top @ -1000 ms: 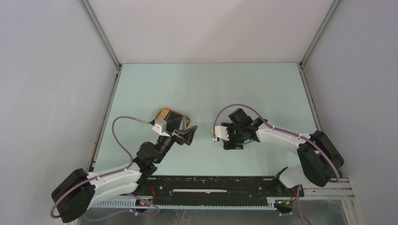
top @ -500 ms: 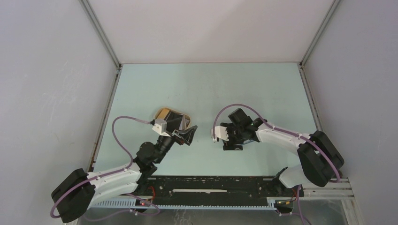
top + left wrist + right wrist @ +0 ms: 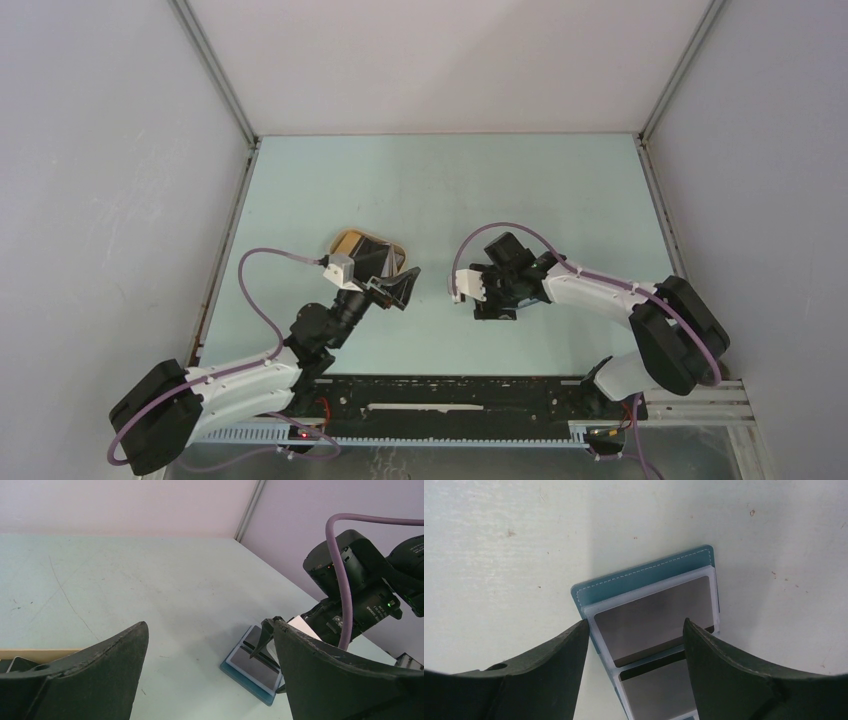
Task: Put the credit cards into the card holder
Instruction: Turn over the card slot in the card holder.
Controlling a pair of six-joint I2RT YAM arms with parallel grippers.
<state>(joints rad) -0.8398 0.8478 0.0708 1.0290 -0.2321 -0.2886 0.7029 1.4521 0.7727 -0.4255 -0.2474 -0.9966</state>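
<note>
We see a pale green table (image 3: pixel 450 190) closed in by grey walls (image 3: pixel 100 150). A tan tray (image 3: pixel 343 239) sits on the table's left half. The left claw (image 3: pixel 209 630) hangs just beside the tray's right end, fingers spread wide with nothing between them. In the left wrist view the tray's rim shows at the lower left, and a dark grey edge lies inside it that we cannot identify.

From above, the right claw (image 3: pixel 635 625) and its wrist cover the holder (image 3: pixel 644 572), so we cannot make it out there. In the left wrist view the right arm's black body and its purple cable (image 3: pixel 345 580) stand behind the holder and hide its far end.

The holder lies flat on the table right of centre, well apart from the tray. Its clear sleeves face up, and a teal border with pale stitching shows around them. Grey cards (image 3: pixel 659 617) sit in the sleeves, one below the other, and the lower one runs out of the right wrist view.

The right claw points down at a slant over the holder. Its fingers are apart, one at the holder's left edge and the other over the upper card, and we see nothing held between them. In the left wrist view one dark fingertip (image 3: pixel 262 640) comes down to the sleeve's edge. We cannot tell whether it touches.
</note>
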